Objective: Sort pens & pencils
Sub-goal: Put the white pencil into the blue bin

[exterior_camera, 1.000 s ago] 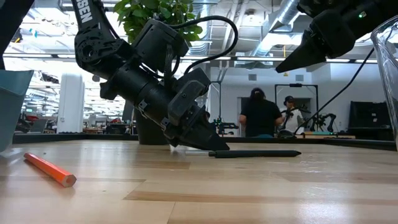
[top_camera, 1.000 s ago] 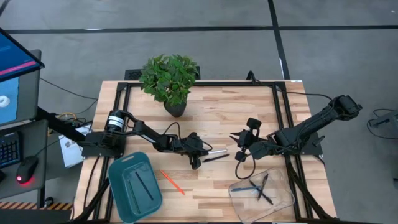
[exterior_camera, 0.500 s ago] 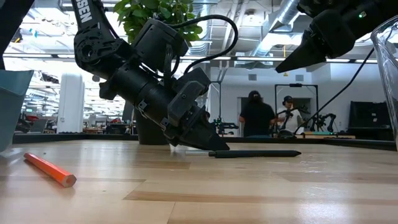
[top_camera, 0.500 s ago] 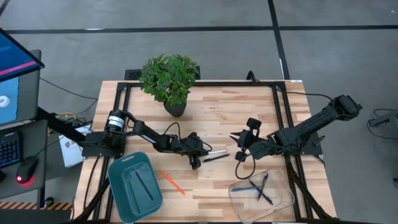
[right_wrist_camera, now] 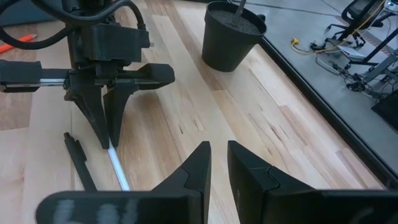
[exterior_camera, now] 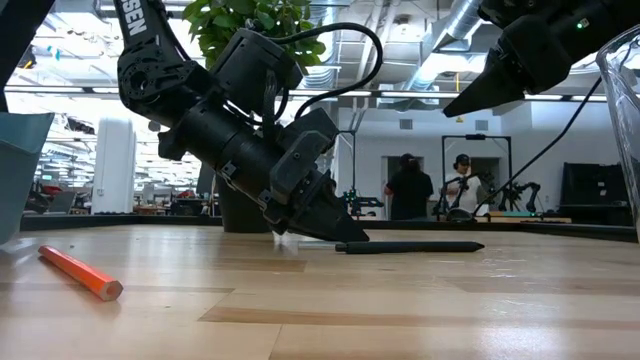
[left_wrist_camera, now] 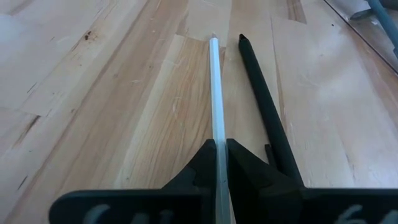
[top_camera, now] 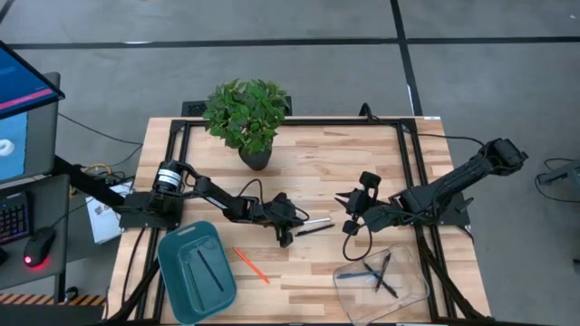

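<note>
Light wooden planks make up the table top [top_camera: 317, 172], with a potted green plant [top_camera: 246, 113] at its far edge. From above, the left gripper [top_camera: 288, 234] sits low at mid-table, and the slim whitish writing stick [top_camera: 317, 220] runs out just beyond its fingertips, with a slim black pen [top_camera: 314, 230] lying right beside it; the teal plastic tray [top_camera: 172, 272] lies back toward that arm's base, a bright orange pencil [top_camera: 250, 265] between tray and gripper. The right gripper [top_camera: 347, 201] hovers a little past the sticks' far ends, beside the clear plastic tub [top_camera: 412, 292]. At table height, the left gripper [exterior_camera: 345, 236] has its tips down on the wood, the black pen [exterior_camera: 410, 246] flat alongside. Its wrist view shows the fingers pinched shut on the whitish stick [left_wrist_camera: 214, 106], the black pen [left_wrist_camera: 261, 106] nearly parallel and very close to one finger. The right wrist view shows that gripper [right_wrist_camera: 217, 158] held slightly apart and empty. A clean lift probably means rising straight up, keeping the grip firm, so the neighbouring pen is not dragged along.
</note>
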